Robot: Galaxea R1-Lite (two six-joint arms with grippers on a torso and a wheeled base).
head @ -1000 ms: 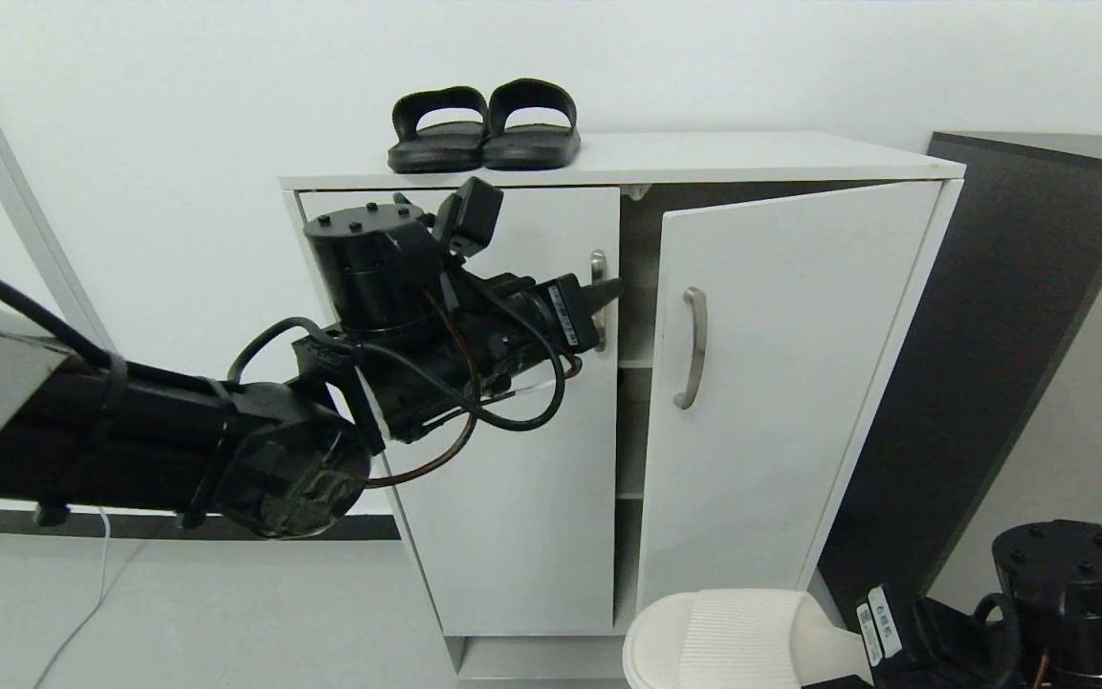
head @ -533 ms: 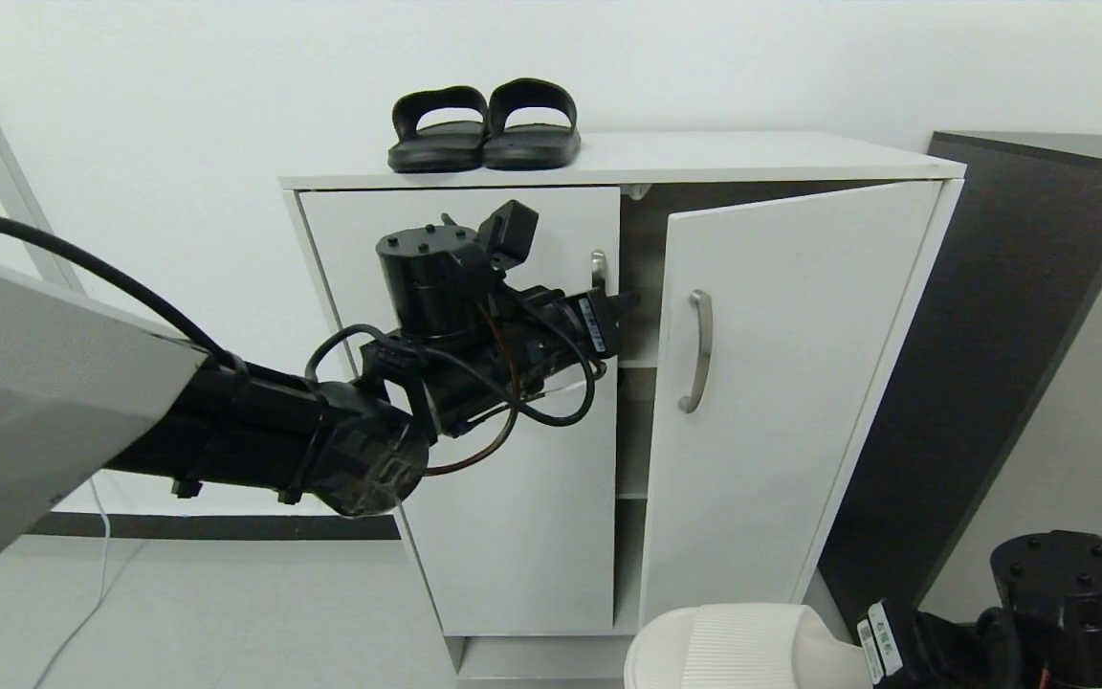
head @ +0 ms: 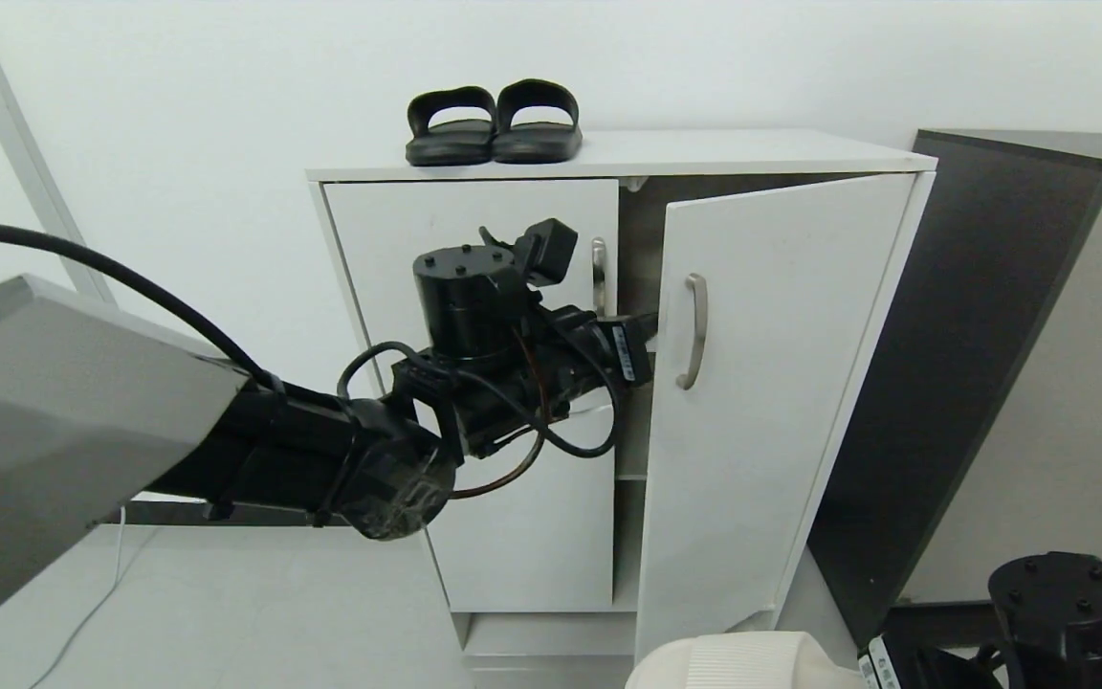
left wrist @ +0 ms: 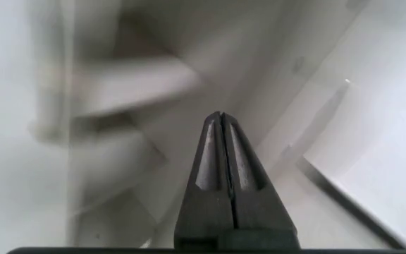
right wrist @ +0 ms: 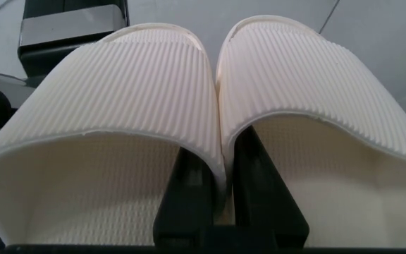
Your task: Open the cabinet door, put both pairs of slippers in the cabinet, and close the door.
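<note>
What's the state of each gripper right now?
Left gripper: shut, empty.
Right gripper: shut on the white slippers.

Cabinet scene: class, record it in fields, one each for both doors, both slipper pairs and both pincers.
left door: closed
right door: ajar
black slippers: side by side on the cabinet top
left pincer: shut, empty, at the right door's free edge
right pincer: shut on the cream slippers
cream slippers: side by side, gripped by their adjoining sides
</note>
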